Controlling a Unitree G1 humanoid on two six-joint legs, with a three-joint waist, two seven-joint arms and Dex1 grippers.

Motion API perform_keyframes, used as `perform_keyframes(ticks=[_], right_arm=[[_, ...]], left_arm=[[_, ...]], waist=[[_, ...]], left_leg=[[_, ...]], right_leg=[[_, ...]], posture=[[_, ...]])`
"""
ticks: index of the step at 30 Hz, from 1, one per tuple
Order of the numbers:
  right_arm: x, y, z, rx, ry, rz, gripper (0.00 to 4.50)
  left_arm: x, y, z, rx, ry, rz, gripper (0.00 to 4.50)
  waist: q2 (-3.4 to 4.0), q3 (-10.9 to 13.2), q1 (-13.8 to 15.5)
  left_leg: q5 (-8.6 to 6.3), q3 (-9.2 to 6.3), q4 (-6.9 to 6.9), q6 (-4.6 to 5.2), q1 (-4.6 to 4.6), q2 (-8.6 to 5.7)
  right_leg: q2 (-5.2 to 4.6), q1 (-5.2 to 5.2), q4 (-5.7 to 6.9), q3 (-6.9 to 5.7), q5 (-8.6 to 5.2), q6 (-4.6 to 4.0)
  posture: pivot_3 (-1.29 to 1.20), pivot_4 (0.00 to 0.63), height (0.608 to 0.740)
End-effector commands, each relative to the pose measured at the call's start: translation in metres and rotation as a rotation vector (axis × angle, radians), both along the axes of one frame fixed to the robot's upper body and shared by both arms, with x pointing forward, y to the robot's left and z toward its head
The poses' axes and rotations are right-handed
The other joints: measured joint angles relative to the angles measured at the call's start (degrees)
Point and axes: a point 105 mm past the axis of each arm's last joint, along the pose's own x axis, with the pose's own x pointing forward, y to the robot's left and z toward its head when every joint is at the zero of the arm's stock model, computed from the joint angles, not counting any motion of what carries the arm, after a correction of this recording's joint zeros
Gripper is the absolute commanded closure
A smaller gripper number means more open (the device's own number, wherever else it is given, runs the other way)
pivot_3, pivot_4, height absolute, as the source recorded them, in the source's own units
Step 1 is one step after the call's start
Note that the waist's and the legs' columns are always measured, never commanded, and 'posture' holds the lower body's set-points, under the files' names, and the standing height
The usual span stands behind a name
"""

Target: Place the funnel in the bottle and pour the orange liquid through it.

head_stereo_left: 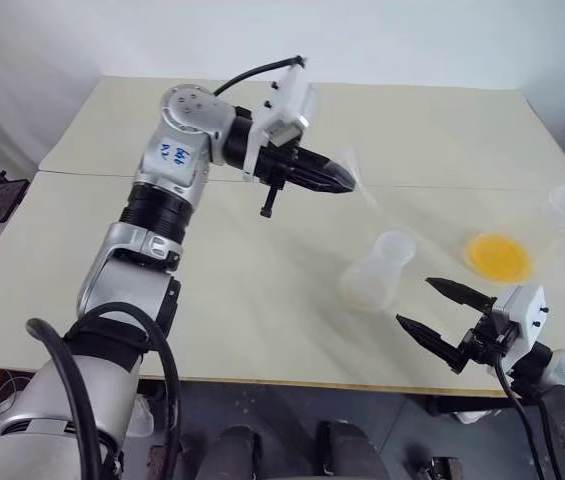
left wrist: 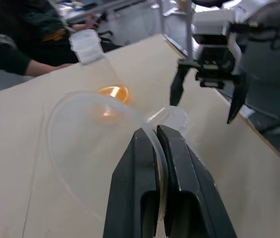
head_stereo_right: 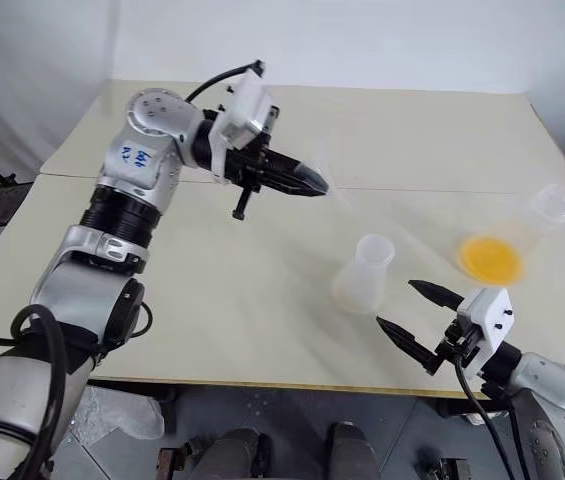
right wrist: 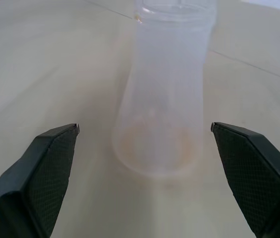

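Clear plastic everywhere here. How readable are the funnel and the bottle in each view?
Left eye view: the funnel nearly vanishes against the pale table. Left wrist view: its rim shows well, clamped by the left gripper. Right wrist view: the bottle looks hazy and soft-edged between the right gripper fingers.

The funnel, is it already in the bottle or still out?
Out. The left gripper holds the funnel in the air, away from the bottle.

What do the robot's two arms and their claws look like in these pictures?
Both arms have silver metal shells with black joint rings; the left arm carries blue handwritten marks and thick black cables. The left claw and right claw have two pointed black fingers on a white block.
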Motion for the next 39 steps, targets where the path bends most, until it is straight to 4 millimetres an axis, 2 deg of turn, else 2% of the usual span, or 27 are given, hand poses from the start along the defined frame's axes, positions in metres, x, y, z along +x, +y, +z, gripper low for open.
perform_keyframes(ticks=[1,11,18,22,33,36,39], right_arm=[[-0.003,0.002,0.010,0.004,-0.048,-0.010,0.00],[-0.009,0.007,0.005,0.026,-0.044,-0.034,0.00],[-0.012,0.006,0.004,0.030,-0.041,-0.047,0.00],[-0.013,0.008,0.003,0.032,-0.039,-0.049,0.00],[-0.018,0.009,0.001,0.037,-0.032,-0.061,0.00],[-0.018,0.008,0.001,0.037,-0.032,-0.066,0.00],[-0.017,0.007,0.001,0.035,-0.034,-0.071,0.00]], left_arm=[[-0.003,-0.009,0.002,0.061,-0.077,-0.064,4.45],[-0.008,-0.041,0.000,0.084,-0.166,-0.132,4.45],[-0.010,-0.056,-0.015,0.121,-0.198,-0.156,4.45],[-0.008,-0.060,-0.024,0.140,-0.218,-0.140,4.45],[-0.003,-0.069,-0.029,0.155,-0.262,-0.091,4.45],[-0.005,-0.074,-0.030,0.148,-0.265,-0.103,3.74],[-0.008,-0.077,-0.028,0.139,-0.261,-0.116,2.84]], waist=[[-0.02,0.0,0.1],[-0.08,0.1,0.2],[-0.08,0.1,0.1],[-0.08,0.1,0.2],[-0.09,0.1,0.2],[-0.09,0.1,0.2],[-0.09,0.1,0.2]], left_leg=[[0.00,-0.01,0.00,0.01,0.00,0.00],[0.02,-0.03,0.00,0.12,-0.06,-0.12],[0.02,-0.03,0.00,0.13,-0.05,-0.10],[0.03,-0.03,0.00,0.14,-0.05,-0.11],[0.04,-0.03,0.00,0.18,-0.06,-0.15],[0.04,-0.03,0.00,0.19,-0.06,-0.17],[0.04,-0.03,0.00,0.19,-0.05,-0.17]], right_leg=[[0.00,0.00,0.00,-0.01,0.00,0.00],[-0.06,0.00,-0.01,-0.04,0.05,0.09],[-0.04,0.00,0.00,-0.04,0.05,0.09],[-0.04,0.00,0.00,-0.04,0.05,0.09],[-0.07,0.00,0.01,-0.03,0.05,0.10],[-0.08,0.00,0.01,-0.03,0.05,0.11],[-0.08,0.00,0.01,-0.03,0.05,0.11]], posture=[[0.00,0.150,0.740],[0.00,0.150,0.740],[0.00,0.150,0.740],[0.00,0.150,0.740],[0.00,0.150,0.740],[0.00,0.150,0.740],[0.00,0.150,0.740]])
